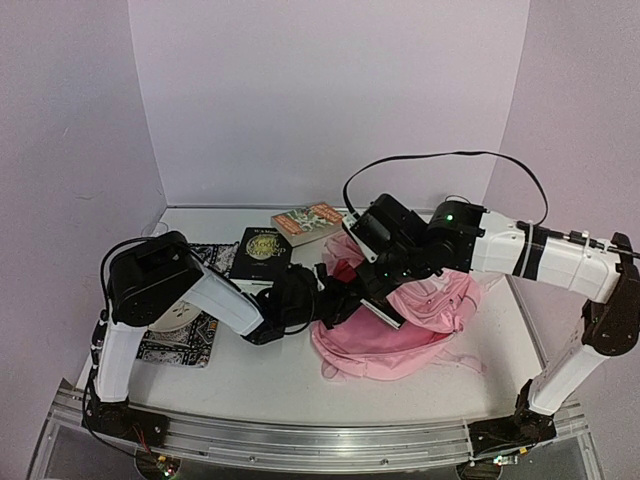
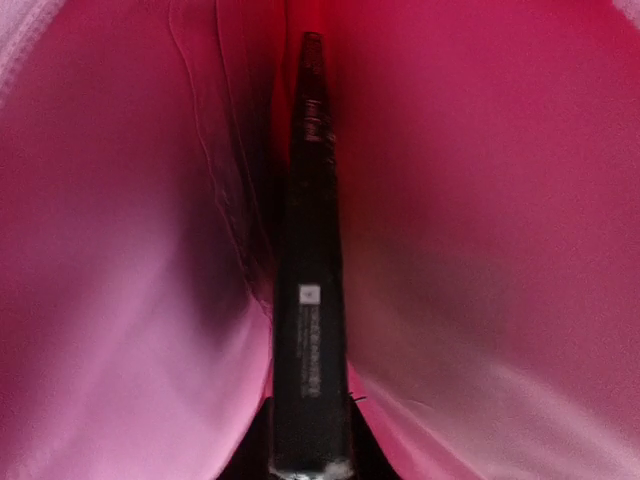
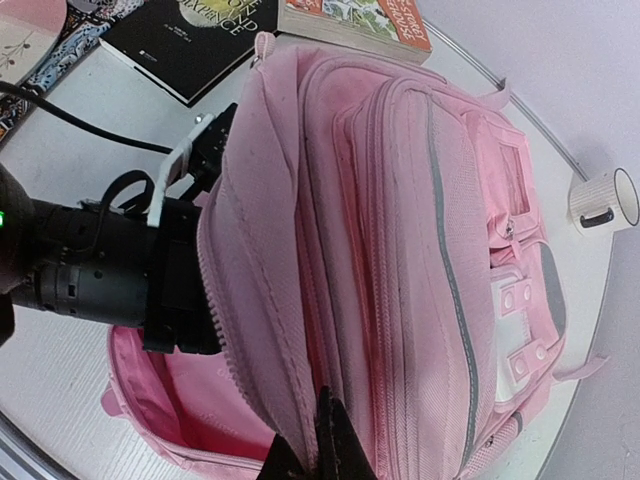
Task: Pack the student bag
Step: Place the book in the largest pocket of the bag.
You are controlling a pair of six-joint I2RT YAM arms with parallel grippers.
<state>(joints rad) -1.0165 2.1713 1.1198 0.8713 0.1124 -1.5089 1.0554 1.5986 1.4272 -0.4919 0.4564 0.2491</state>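
The student bag is a pink backpack lying on the table with its main opening turned to the left. My left gripper is deep inside it, with pink lining all round. A thin black book stands edge-on between its fingers, and they press on both of its sides. In the right wrist view the student bag fills the frame and the left arm's black wrist goes in under the flap. My right gripper is shut on the flap's zip edge and holds it up.
A black book and an orange-covered book lie behind the bag. A patterned mat with a white plate sits at the left. A white mug stands beyond the bag. Walls close the back and both sides.
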